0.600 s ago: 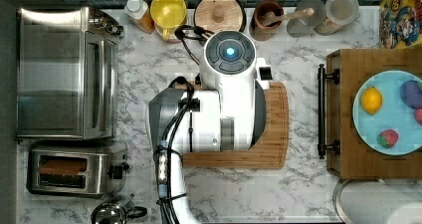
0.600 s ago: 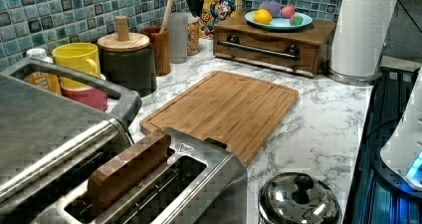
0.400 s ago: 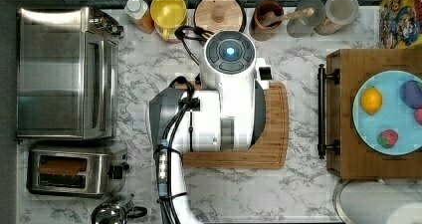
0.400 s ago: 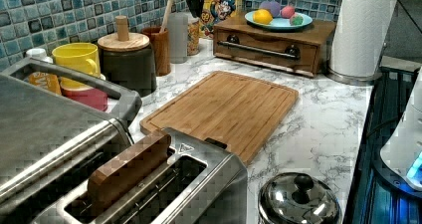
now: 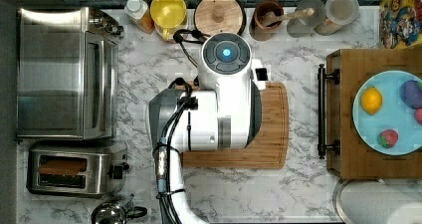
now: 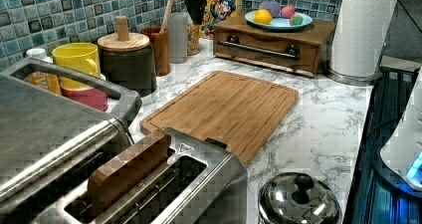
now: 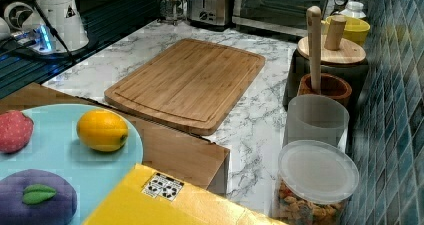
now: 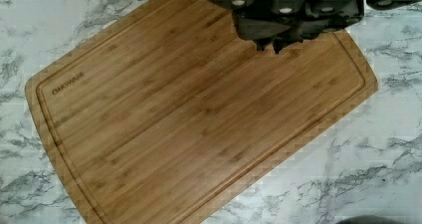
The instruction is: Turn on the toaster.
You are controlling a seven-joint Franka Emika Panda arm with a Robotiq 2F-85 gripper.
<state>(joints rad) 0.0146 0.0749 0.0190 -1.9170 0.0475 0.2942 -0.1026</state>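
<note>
The hand has come down slightly since the earlier frames. The hand (image 8: 268, 47) is hovering over the bamboo cutting board (image 5: 271, 134), fingers pressed together. The brushed-steel two-slot toaster (image 5: 74, 168) is sitting beyond the board's short edge at the top view's left, black lever (image 5: 118, 171) facing the board.

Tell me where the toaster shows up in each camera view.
Top view: toaster, lower left, below the toaster oven.
Left view: bottom foreground, a brown slice in one slot.
Right view: far end, top centre.
Wrist view: not in it.
Shared landmark: the cutting board.
</note>
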